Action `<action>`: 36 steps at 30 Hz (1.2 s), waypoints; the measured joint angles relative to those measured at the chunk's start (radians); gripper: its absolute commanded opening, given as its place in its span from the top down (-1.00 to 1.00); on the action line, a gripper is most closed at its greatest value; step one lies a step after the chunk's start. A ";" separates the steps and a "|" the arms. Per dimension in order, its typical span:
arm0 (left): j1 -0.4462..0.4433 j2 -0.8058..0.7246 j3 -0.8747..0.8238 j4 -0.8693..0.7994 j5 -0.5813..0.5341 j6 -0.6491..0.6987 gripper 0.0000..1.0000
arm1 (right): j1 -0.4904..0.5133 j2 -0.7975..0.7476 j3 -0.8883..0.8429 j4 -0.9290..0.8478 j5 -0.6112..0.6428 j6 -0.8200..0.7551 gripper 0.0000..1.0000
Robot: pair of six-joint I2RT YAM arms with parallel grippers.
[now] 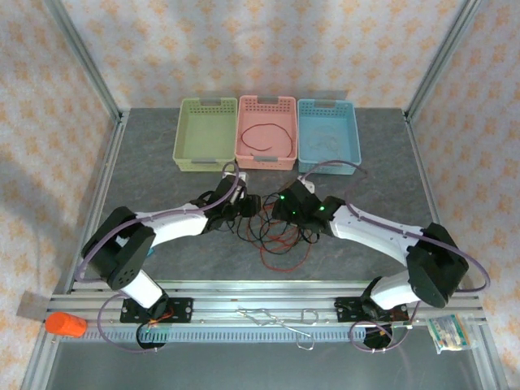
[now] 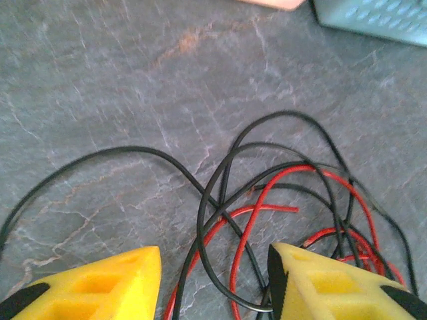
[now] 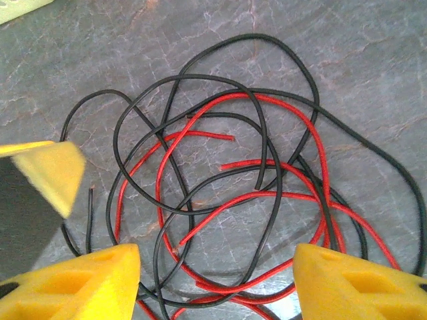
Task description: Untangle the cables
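As seen from the top external camera, the cable tangle (image 1: 276, 237) lies on the grey table (image 1: 162, 187) in loose red and black loops, between the two arms. The left gripper (image 1: 252, 205) and the right gripper (image 1: 282, 208) hang close together over the far edge of the tangle; the jaw state cannot be read in this view. Three baskets stand in a row at the far side: green basket (image 1: 205, 134), pink basket (image 1: 286, 134), blue basket (image 1: 328, 130). One separate red cable (image 1: 266, 134) lies looped in the pink basket.

Left wrist view: the left gripper's yellow fingers (image 2: 113, 287) stand apart, jaws open, not clamped on any strand. Black and red strands lie on the table in the gap between them.

Right wrist view: the right gripper's yellow fingers (image 3: 80, 287) stand wide apart, jaws open, clamped on nothing. The tangle spreads over the table ahead of and between them. A yellow finger of the left gripper enters at the left edge, near a loose black end.
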 measured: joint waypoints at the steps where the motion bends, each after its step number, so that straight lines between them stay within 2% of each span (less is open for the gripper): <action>1: 0.000 0.014 0.000 0.001 0.006 0.000 0.01 | 0.000 0.006 0.000 0.003 0.000 0.006 -0.21; 15: 0.000 0.120 0.036 0.023 0.055 -0.015 0.21 | 0.000 0.025 0.001 0.005 0.042 0.030 -0.20; 27: 0.000 0.153 0.082 0.019 0.035 0.000 0.70 | 0.000 0.025 0.001 0.001 0.083 0.046 -0.20; 30: 0.000 0.147 0.113 -0.005 0.020 0.020 0.81 | 0.000 0.016 0.001 0.000 0.101 0.061 -0.28; 36: -0.003 0.079 0.161 -0.051 0.000 0.070 0.95 | 0.000 -0.098 -0.053 0.040 0.155 0.091 -0.66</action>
